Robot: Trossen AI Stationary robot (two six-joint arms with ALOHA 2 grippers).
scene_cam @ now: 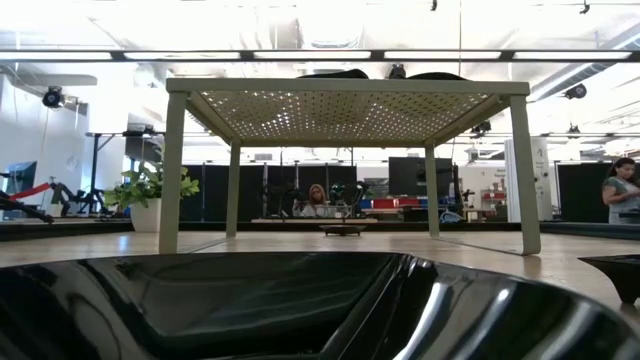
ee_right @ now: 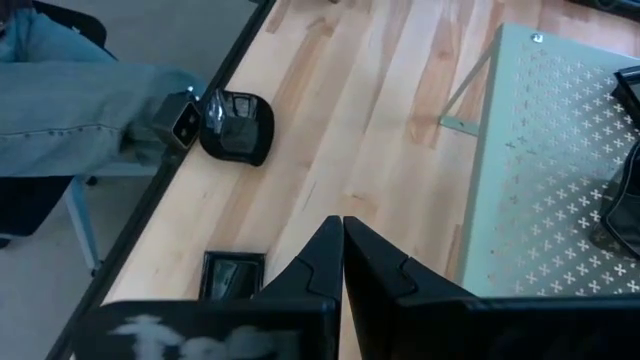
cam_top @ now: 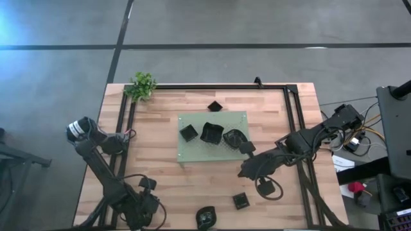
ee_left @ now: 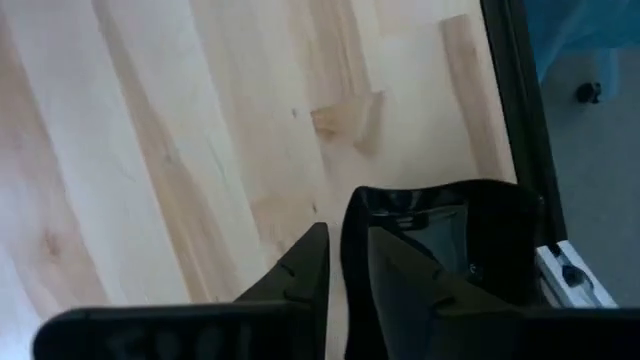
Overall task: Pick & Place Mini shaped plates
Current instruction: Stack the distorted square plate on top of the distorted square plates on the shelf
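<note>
In the left wrist view a glossy black mini plate point(ee_left: 480, 235) lies on the wood by the table's edge rail. My left gripper point(ee_left: 336, 232) hangs at its rim, slightly open, one finger point(ee_left: 400, 290) in front of the plate; in the high view the left arm point(cam_top: 138, 205) covers this spot. My right gripper point(ee_right: 342, 222) is shut and holds nothing, above bare wood off the near right corner of the green mat point(cam_top: 192, 154). Three plates point(cam_top: 211, 133) rest on the mat. Others lie on the table point(cam_top: 214, 106) point(cam_top: 241, 200) point(cam_top: 205, 217). My left gripper stands at the plate's rim point(ee_left: 352, 215), coming from above and pointing steeply down. Its one finger covers that rim, so I cannot tell whether it touches the plate. The plate lies flat on the table.
The mat is a raised perforated stand on legs point(scene_cam: 350, 110). A small plant point(cam_top: 141, 85) sits at the far left corner. Black rails point(cam_top: 298, 128) frame the table. One plate point(scene_cam: 300, 300) fills the low view. A person's leg point(ee_right: 60, 100) shows beyond the near edge.
</note>
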